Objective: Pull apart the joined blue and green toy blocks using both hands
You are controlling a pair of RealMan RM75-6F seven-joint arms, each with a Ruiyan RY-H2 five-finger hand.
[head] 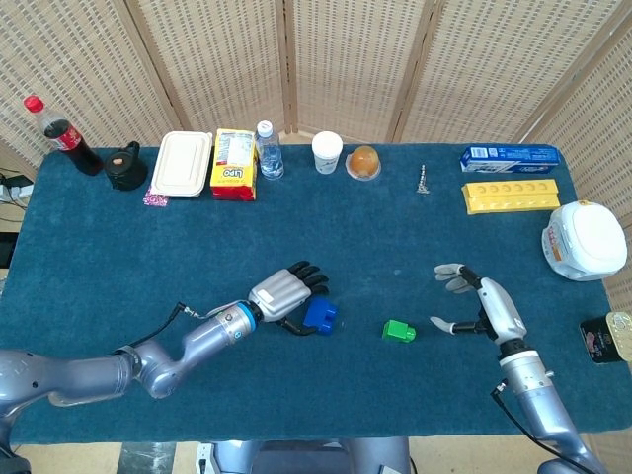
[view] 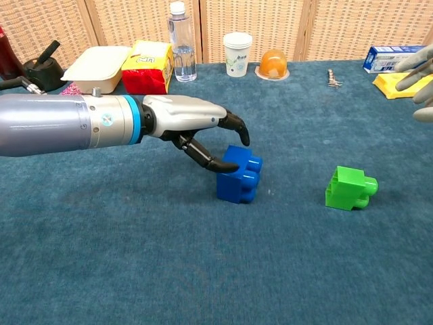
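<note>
The blue block point(head: 319, 315) point(view: 239, 175) stands on the blue cloth, apart from the green block point(head: 399, 331) point(view: 350, 187), which lies a short way to its right. My left hand point(head: 283, 293) point(view: 193, 125) hovers just left of and above the blue block with its fingers spread; the thumb tip is at the block's upper left edge, and nothing is gripped. My right hand point(head: 484, 306) point(view: 423, 74) is open to the right of the green block, well clear of it, and only partly inside the chest view.
Along the table's far edge stand a cola bottle point(head: 59, 133), a white lunch box point(head: 183, 163), a yellow-red box point(head: 234, 164), a water bottle point(head: 268, 150) and a paper cup point(head: 327, 152). A yellow tray point(head: 511, 195) and white container point(head: 585, 240) sit far right.
</note>
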